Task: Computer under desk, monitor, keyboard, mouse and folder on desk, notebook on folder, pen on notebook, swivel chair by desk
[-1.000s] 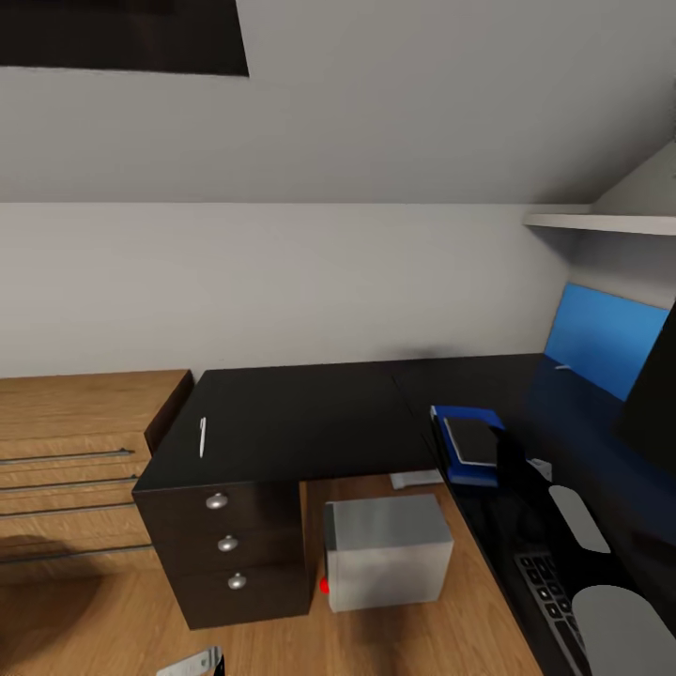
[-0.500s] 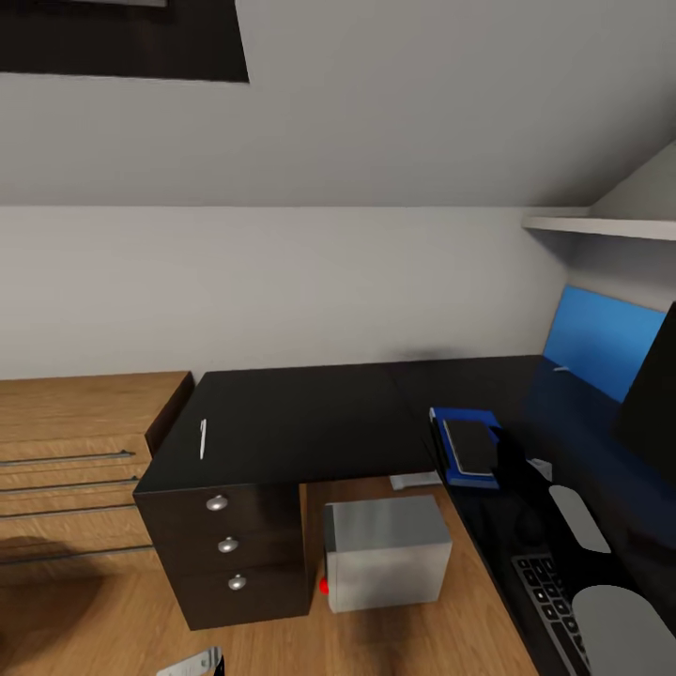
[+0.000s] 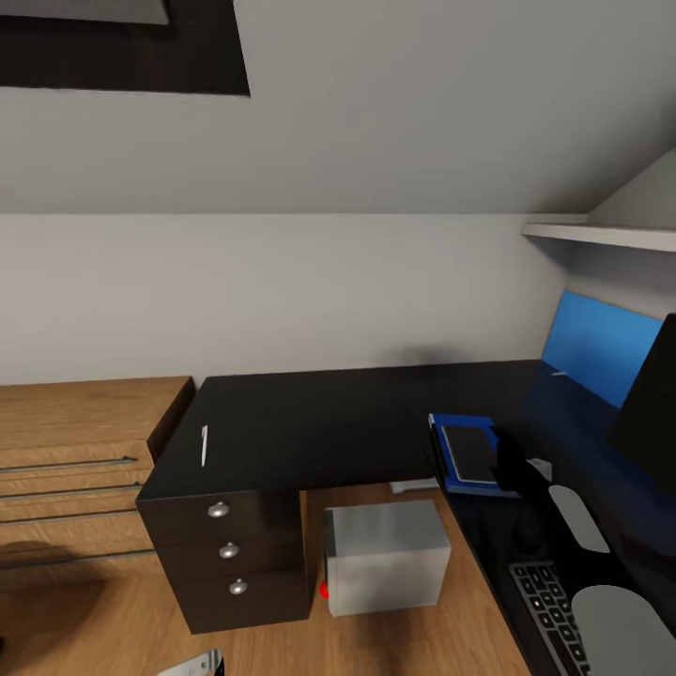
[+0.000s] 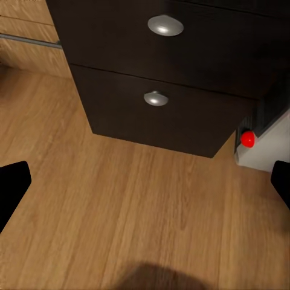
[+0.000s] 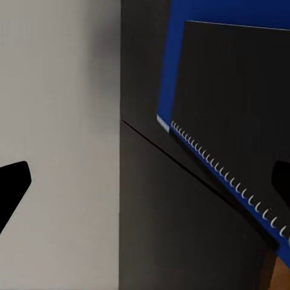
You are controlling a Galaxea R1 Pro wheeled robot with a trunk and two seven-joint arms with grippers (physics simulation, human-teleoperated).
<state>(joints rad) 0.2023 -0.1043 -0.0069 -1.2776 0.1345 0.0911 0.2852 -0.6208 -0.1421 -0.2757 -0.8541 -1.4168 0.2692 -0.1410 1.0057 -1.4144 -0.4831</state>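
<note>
While the head view takes in the whole corner of the bedroom, with its sloped grey wall [image 3: 376,141] and dark skylight frame [image 3: 122,47], each wrist view gives a close detail of its own. From the head, the black-topped desk [image 3: 310,422] runs along the wall and turns toward the robot on the right. The pen [image 3: 204,444] lies alone near the desk's left end, well apart from the folder [image 3: 462,454], which lies flat at the inner corner with the notebook [image 3: 470,453] stacked on it. The computer [image 3: 387,556] stands on the wood floor [image 3: 376,643] under the desk, just beside the drawers [image 3: 230,554], its red button facing them. The monitor's [image 3: 652,399] dark edge shows at the right, in front of the blue back panel [image 3: 591,343], and the keyboard's [image 3: 554,610] near end shows at the lower right on the desk. A light wood chest [image 3: 75,469] stands to the left of the desk.

The left wrist view adds the lower drawers, their round knobs [image 4: 165,25], and the red button [image 4: 248,138] close up; the left gripper [image 4: 145,187] hangs spread wide over bare floor, holding nothing. The right wrist view shows the notebook's spiral binding [image 5: 223,175] against the blue folder, a detail lost from the head; the right gripper [image 5: 145,184] is spread wide above the desk beside that stack, empty.
</note>
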